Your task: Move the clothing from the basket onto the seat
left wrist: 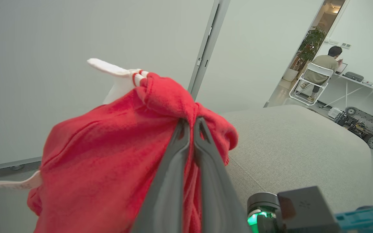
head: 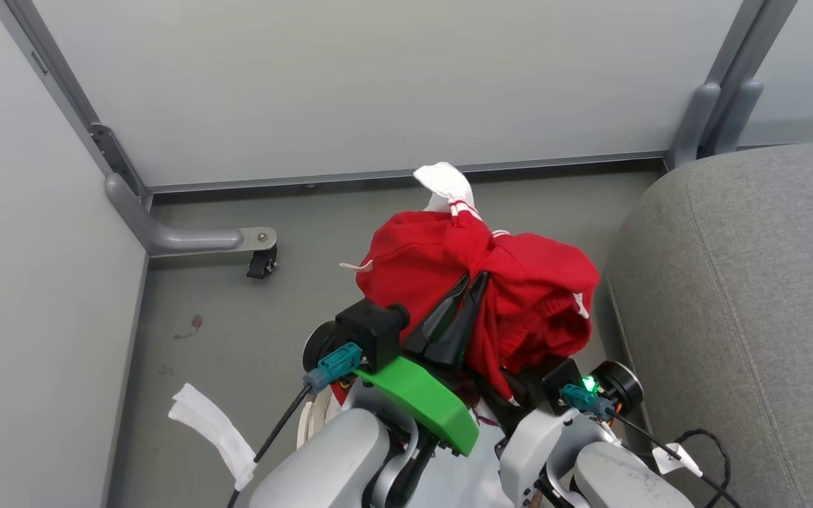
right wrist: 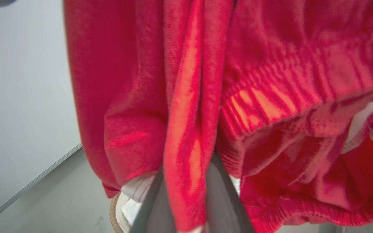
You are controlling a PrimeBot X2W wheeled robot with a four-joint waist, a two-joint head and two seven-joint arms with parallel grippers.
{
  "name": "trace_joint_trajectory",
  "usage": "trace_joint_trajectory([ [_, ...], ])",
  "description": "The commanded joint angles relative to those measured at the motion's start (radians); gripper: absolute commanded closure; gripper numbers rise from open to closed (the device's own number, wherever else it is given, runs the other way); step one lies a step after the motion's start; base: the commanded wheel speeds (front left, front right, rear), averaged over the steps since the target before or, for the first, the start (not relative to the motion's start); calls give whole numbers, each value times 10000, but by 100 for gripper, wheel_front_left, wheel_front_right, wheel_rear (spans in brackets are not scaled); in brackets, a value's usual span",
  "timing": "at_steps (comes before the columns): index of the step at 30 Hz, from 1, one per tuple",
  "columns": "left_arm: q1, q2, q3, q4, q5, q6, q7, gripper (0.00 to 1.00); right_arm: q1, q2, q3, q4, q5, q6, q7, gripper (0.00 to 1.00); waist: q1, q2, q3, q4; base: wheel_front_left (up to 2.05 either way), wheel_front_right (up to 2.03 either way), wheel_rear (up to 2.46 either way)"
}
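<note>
Left gripper (head: 473, 280): two dark fingers pressed together, pinching a bunched fold at the top of the clothing (head: 435, 261); a green housing (head: 424, 402) sits behind its wrist. Right gripper (right wrist: 186, 191): low under the hanging cloth, a red fold running down between its two grey fingers (right wrist: 222, 197); tips covered by fabric, so whether they clamp the fold cannot be told. Clothing: bright red soft garment, ribbed red hem, one white cuff (head: 445, 182) with red stripes sticking out at the top; hangs clear in the air from the left gripper, above the floor (head: 237, 331), beside the left edge of the seat (head: 745, 317) and not resting on it. Basket (right wrist: 112, 215): a short arc of brown woven rim with white liner (right wrist: 126, 208) inside, directly below the hanging garment. Seat: large grey upholstered sofa cushion, rounded corner, stitched seam, at the right edge of the floor. Floor: grey. Surround: pale partition panels (head: 378, 85) on grey metal posts, one foot bearing a small black caster (head: 262, 264). Background, left wrist view: a person (left wrist: 324, 61) seated on a white chair at a desk, a potted plant (left wrist: 309, 38) just beside.
</note>
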Motion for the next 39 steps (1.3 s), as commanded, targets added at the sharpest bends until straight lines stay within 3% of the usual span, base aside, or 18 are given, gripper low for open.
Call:
trace_joint_trajectory([
  [1, -75, 4, 37, -12, -67, 7, -39, 100, -76, -48, -10, 98, -49, -8, -20, 100, 0, 0, -17, -3, 0, 0, 0],
  [30, 135, 6, 771, 283, 401, 122, -50, 100, 705, -62, -704, 164, -399, -8, -9, 100, 0, 0, -156, -373, 0, 0, 0],
  [31, 171, 7, 865, 309, 488, 184, -50, 76, 724, -61, -744, 84, -418, -8, -9, 100, 0, 0, -155, -414, 0, 0, 0],
  [32, 222, 7, 929, 373, 539, 215, -50, 22, 737, -64, -774, 12, -439, -8, -11, 100, 0, 0, -152, -460, 0, 0, 0],
  [33, 235, 9, 1000, 454, 638, 244, -50, 0, 747, -62, -824, -105, -479, -8, -11, 100, 0, 0, -142, -523, 0, 0, 0],
  [39, 399, 14, 1578, 850, 1661, 199, -21, 0, 868, -44, -1273, -953, -596, -8, -15, 100, 0, 0, 2, -1186, 0, 0, 0],
])
